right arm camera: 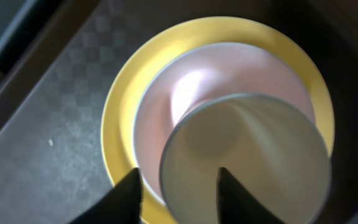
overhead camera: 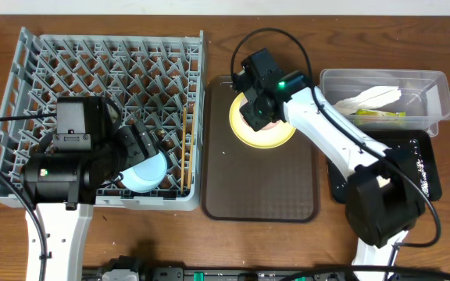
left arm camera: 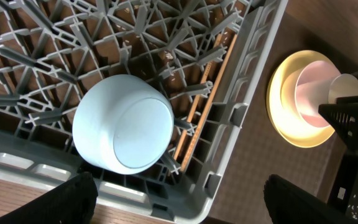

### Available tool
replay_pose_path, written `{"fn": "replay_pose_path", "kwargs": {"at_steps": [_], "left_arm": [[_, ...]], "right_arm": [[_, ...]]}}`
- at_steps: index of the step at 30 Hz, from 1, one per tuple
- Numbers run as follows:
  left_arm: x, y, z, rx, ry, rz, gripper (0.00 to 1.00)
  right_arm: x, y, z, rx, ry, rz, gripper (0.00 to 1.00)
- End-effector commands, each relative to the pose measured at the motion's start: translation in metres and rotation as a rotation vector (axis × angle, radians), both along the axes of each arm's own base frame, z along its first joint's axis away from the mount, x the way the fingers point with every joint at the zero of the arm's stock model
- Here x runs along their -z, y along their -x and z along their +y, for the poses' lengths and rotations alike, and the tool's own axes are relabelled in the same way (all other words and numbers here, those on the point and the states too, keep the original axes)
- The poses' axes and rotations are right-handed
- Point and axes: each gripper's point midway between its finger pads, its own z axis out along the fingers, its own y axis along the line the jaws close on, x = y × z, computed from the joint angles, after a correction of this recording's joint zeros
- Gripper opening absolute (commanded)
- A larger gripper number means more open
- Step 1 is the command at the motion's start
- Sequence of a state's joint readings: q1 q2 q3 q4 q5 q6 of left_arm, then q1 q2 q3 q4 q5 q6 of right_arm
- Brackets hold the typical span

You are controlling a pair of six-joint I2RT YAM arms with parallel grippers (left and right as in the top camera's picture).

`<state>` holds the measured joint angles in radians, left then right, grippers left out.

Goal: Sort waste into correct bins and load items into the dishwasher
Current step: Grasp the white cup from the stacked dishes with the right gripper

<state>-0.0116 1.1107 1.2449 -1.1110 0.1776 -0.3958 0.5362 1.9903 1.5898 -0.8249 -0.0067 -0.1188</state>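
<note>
The light blue bowl (overhead camera: 147, 170) lies upside down in the front right corner of the grey dishwasher rack (overhead camera: 22, 94); it also shows in the left wrist view (left arm camera: 126, 124). The two chopsticks (left arm camera: 207, 93) lie along the rack's right wall. My left gripper (left arm camera: 182, 202) is open and empty above that corner. The yellow plate (right arm camera: 120, 106) on the brown tray holds the pink bowl (right arm camera: 185, 87) with the white cup (right arm camera: 253, 149) in it. My right gripper (right arm camera: 179, 186) is closing, its fingers on either side of the cup's rim.
The brown serving tray (overhead camera: 260, 187) lies right of the rack. The clear tub (overhead camera: 436, 82) at the back right holds the white wrapper (overhead camera: 373, 97) and the packet (overhead camera: 381, 115). The black tray (overhead camera: 428, 168) in front of it holds white scraps.
</note>
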Motion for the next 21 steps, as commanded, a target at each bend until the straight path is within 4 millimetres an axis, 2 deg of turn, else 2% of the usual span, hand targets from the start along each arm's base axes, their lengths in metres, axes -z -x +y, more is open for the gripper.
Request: {"fn": "replay_pose_path", "kwargs": {"at_steps": [1,5,7,8,10,12,15,16,17,18,19,21], "left_arm": [[-0.002,0.000,0.000,0.003,-0.003,-0.003,0.89],[-0.002,0.000,0.000,0.003,-0.003,-0.003,0.89],[-0.002,0.000,0.000,0.003,-0.002,-0.003,0.89],[-0.002,0.000,0.000,0.003,-0.002,-0.003,0.89],[-0.002,0.000,0.000,0.003,-0.002,-0.005,0.89],[-0.002,-0.001,0.000,0.003,-0.002,-0.008,0.89],[-0.004,-0.004,-0.001,0.003,-0.001,-0.024,0.89],[-0.005,-0.004,-0.001,0.003,-0.001,-0.026,0.89],[-0.005,-0.004,-0.004,0.015,0.016,-0.026,0.89],[-0.006,-0.004,-0.009,0.031,0.037,-0.028,0.93],[-0.010,-0.006,-0.020,0.092,0.083,-0.047,0.93],[-0.024,-0.007,-0.052,0.284,0.193,-0.117,0.94]], "right_arm": [[-0.003,-0.006,0.002,-0.007,0.000,-0.019,0.20],[-0.004,-0.008,0.003,-0.007,-0.005,-0.027,0.16],[-0.003,-0.006,0.002,-0.007,0.000,-0.019,0.04],[-0.003,-0.005,0.001,-0.007,0.001,-0.017,0.01],[-0.004,-0.006,0.002,-0.007,-0.001,-0.020,0.01],[-0.019,-0.012,0.006,-0.007,-0.028,-0.058,0.01],[-0.075,-0.020,0.011,-0.007,-0.087,-0.158,0.01],[-0.108,-0.018,0.010,-0.007,-0.116,-0.206,0.01],[-0.150,-0.011,0.006,-0.007,-0.158,-0.274,0.01],[-0.170,-0.006,0.004,-0.012,-0.191,-0.305,0.01],[-0.198,0.005,0.002,-0.028,-0.252,-0.339,0.01],[-0.238,0.027,-0.005,-0.060,-0.362,-0.368,0.01]]}}
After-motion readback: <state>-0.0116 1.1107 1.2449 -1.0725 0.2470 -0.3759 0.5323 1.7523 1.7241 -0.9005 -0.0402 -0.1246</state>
